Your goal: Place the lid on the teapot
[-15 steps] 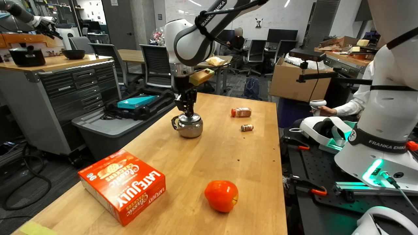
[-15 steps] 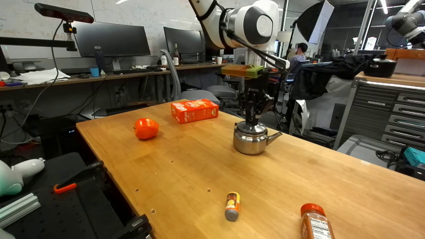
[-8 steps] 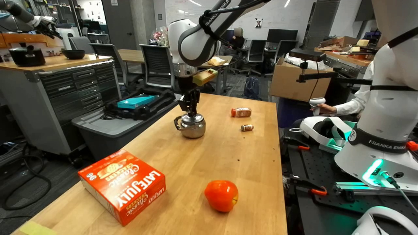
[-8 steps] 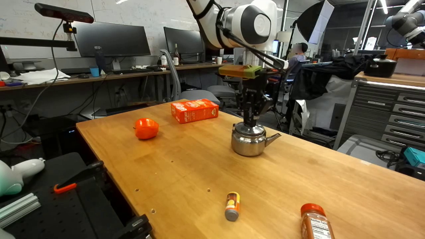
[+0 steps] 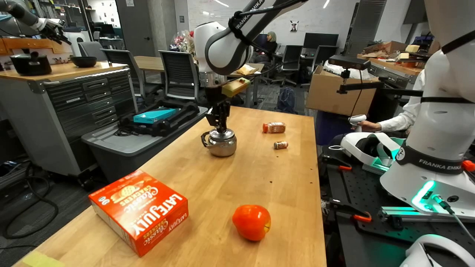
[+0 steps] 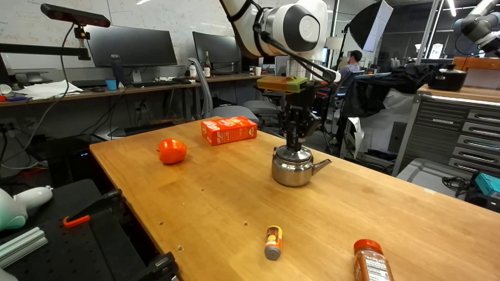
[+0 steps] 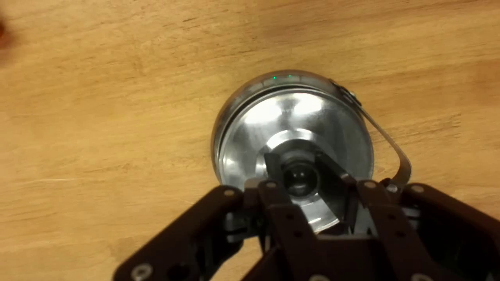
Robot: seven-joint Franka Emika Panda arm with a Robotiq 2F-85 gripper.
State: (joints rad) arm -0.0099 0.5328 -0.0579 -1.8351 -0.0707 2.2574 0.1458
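1. Over the last second the teapot (image 5: 223,147) has slid slightly across the table (image 5: 237,174), travelling with the gripper (image 7: 297,156) and lid (image 7: 295,136).
2. The lid sits on top of the teapot, so placing looks nearly done; the shared slide suggests it is catching there. Whether it is fully seated, I cannot tell.
3. The gripper is clamped on the lid's dark knob (image 7: 300,177).
4. The arm (image 5: 222,52) reaches above the teapot, its gripper pointing straight down.

a dark-knobbed silver lid (image 7: 291,121) tops the squat teapot (image 5: 222,146), upright towards the left of the table (image 5: 222,185) in an exterior view.
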